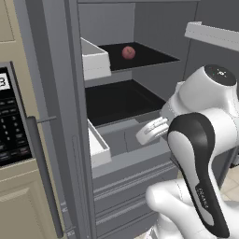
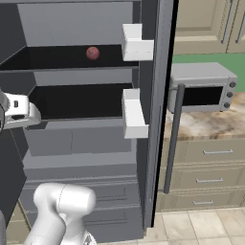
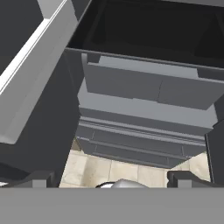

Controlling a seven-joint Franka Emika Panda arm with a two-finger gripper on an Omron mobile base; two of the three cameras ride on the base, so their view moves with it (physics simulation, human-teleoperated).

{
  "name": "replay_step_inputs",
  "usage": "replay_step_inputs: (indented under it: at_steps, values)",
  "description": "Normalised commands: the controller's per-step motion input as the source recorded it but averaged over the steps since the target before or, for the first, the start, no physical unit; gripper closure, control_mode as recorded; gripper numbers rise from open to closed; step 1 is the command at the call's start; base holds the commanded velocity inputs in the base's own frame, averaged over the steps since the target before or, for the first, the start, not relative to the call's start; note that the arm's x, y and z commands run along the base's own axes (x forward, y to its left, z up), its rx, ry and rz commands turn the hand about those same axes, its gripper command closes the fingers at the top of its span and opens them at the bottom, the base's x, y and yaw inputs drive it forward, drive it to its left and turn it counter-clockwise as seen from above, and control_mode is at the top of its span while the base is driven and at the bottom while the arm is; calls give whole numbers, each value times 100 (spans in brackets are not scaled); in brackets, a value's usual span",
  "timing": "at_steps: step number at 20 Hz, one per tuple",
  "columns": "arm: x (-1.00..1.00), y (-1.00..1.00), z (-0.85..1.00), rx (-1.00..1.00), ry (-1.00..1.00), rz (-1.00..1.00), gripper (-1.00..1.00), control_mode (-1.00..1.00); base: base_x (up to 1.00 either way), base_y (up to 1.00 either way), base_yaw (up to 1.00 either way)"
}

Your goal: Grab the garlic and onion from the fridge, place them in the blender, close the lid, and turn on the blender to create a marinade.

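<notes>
The fridge (image 1: 126, 163) stands open, with dark shelves and grey drawers (image 2: 81, 139). A small round reddish onion (image 1: 129, 52) lies alone on the upper shelf, toward the back (image 2: 93, 52). No garlic shows on the shelves in view. My gripper (image 3: 111, 178) is open and holds nothing, its fingertips (image 3: 40, 178) far apart. The white hand (image 1: 151, 130) hangs in front of the lower shelf, well below the onion, and looks down at the drawers (image 3: 144, 92) and the tiled floor. The blender and lid are out of view.
White door bins (image 1: 95, 58) jut out on the left door and on the right door (image 2: 134, 112). A long dark bar handle (image 2: 173, 139) runs down the right door's edge. A black microwave (image 1: 9, 126) sits left; a toaster oven (image 2: 201, 91) stands on the right counter.
</notes>
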Motion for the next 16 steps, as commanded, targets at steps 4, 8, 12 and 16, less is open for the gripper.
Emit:
replay_step_inputs:
  at_steps: [4,8,12,16]
  values:
    - [27,0,0,0,2,0,-100,-100,36,0,0]
    - [0,0,0,0,0,0,-100,-100,0,0,0]
    - [0,-16,17,0,-8,-5,-100,-100,0,0,0]
    - [0,-19,55,0,-23,-12,-100,-100,0,0,0]
